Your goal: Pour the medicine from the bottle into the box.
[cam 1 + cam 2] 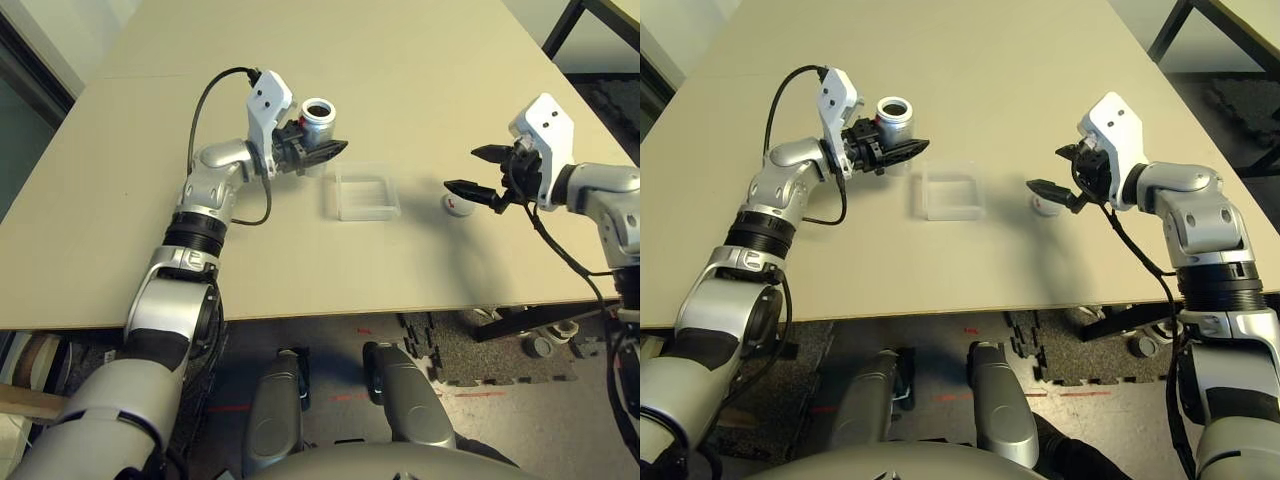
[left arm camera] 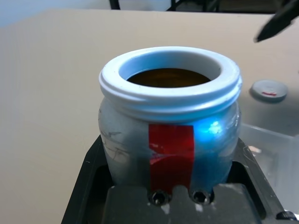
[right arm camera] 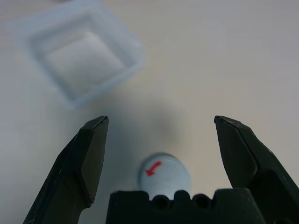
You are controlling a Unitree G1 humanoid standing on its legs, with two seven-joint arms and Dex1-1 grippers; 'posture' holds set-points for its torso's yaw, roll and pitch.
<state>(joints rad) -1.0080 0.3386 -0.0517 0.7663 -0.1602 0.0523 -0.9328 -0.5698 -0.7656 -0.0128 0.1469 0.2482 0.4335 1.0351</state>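
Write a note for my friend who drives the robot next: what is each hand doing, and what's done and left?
Left gripper: shut on the bottle, upright, mouth open, beside the box.
Right gripper: fingers open, holding nothing, above the loose cap, which lies on the table on the box's other side.
Done: cap off.
Left: tip the bottle over the box. The box looks empty so far.

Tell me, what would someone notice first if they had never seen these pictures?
Probably the left hand holding up the open silver bottle, upright, with red tape on its side and something dark inside. Next, the clear plastic box on the table between the two arms. Then the right hand, its fingers spread wide just above the small grey cap with a red mark, lying on the table.
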